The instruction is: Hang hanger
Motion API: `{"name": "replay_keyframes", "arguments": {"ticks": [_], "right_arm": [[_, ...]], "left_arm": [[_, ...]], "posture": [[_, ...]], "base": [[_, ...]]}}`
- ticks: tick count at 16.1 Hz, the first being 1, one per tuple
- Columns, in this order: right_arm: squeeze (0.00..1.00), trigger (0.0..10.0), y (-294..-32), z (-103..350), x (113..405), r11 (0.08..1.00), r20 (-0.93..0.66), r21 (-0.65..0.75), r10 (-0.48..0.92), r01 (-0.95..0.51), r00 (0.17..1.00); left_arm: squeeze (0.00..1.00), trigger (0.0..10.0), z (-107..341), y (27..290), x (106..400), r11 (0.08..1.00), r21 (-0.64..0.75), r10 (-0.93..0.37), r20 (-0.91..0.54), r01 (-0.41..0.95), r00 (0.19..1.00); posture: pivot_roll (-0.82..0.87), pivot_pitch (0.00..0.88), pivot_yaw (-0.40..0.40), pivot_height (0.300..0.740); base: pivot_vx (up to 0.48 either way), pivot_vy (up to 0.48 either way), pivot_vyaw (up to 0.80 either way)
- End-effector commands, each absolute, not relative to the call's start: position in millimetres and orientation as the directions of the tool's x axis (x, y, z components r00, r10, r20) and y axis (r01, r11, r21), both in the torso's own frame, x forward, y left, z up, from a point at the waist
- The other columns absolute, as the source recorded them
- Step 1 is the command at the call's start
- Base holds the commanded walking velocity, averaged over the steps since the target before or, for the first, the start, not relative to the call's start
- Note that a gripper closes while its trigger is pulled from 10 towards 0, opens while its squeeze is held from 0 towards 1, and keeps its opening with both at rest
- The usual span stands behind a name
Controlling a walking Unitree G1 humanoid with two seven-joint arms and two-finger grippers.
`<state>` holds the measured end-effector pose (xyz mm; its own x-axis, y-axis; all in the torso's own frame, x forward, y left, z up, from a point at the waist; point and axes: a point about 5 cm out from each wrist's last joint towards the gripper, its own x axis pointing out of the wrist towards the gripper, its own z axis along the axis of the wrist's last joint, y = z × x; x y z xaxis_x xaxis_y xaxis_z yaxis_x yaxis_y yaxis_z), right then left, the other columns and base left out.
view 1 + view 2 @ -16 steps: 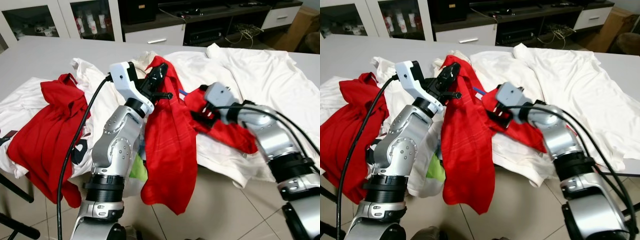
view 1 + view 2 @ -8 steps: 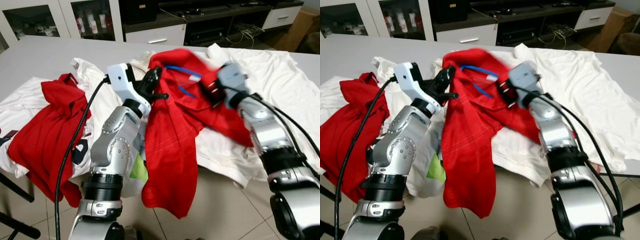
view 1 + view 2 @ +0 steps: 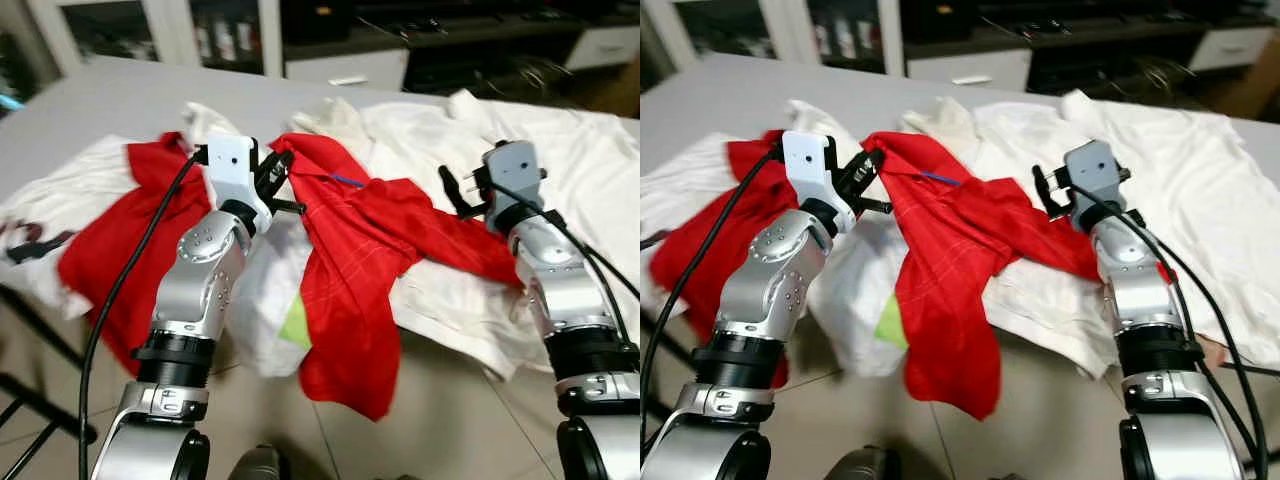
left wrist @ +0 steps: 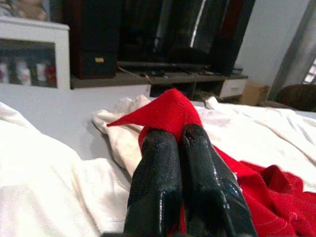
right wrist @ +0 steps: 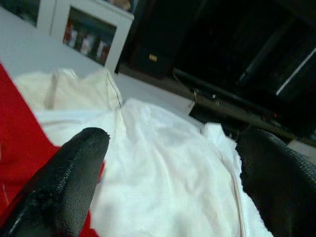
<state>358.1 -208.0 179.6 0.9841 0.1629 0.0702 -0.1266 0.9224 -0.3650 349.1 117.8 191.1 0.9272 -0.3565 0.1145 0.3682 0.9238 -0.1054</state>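
Observation:
A red shirt [image 3: 350, 270] lies across the table edge and hangs down over it. My left gripper [image 3: 278, 170] is shut on the shirt's collar end; in the left wrist view its fingers [image 4: 163, 163] pinch a peak of the red cloth [image 4: 168, 113]. A short piece of the blue hanger [image 3: 347, 181] pokes out of the shirt's folds, and the remainder is hidden. My right gripper [image 3: 458, 190] stands open just above the shirt's right part, holding nothing. In the right wrist view its fingers [image 5: 69, 173] are spread wide over white cloth [image 5: 163, 163].
A second red shirt [image 3: 130, 230] lies at the left on the grey table [image 3: 120, 100]. White shirts [image 3: 560, 150] cover the right side. A white and green garment [image 3: 275, 310] hangs off the front edge. Cabinets [image 3: 350, 65] stand behind, with tiled floor [image 3: 450, 420] below.
The right gripper has let go of the red shirt and now stands open. The shirt has dropped back onto the table, hiding most of the hanger. The camera has shifted.

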Motion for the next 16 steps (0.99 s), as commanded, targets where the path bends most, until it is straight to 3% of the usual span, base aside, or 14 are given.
{"name": "replay_keyframes", "arguments": {"ticks": [1,6,10,16], "right_arm": [[0.0,10.0,-211,181,356,0.927,0.077,-0.358,0.152,-0.115,0.985],[0.0,10.0,-186,187,358,0.888,0.081,-0.405,0.274,-0.22,0.958],[0.0,10.0,-183,190,360,0.89,0.089,-0.4,0.274,-0.218,0.958],[0.0,10.0,-184,187,362,0.89,0.071,-0.397,0.272,-0.223,0.96]], "left_arm": [[0.0,10.0,199,116,352,0.926,-0.087,-0.354,0.142,0.368,0.924],[0.0,10.0,198,107,353,0.919,-0.088,-0.368,0.153,0.384,0.917],[0.0,10.0,197,105,352,0.916,-0.094,-0.372,0.154,0.389,0.915],[0.0,10.0,196,106,353,0.921,-0.094,-0.361,0.16,0.378,0.919]], "posture": [[0.06,0.0,0.008,0.74],[0.06,0.0,0.004,0.74],[0.07,0.0,0.003,0.74],[0.07,0.0,-0.004,0.74]], "base": [[0.0,0.0,0.8],[0.0,0.0,0.0],[0.0,0.0,0.0],[0.0,0.0,0.74]]}}
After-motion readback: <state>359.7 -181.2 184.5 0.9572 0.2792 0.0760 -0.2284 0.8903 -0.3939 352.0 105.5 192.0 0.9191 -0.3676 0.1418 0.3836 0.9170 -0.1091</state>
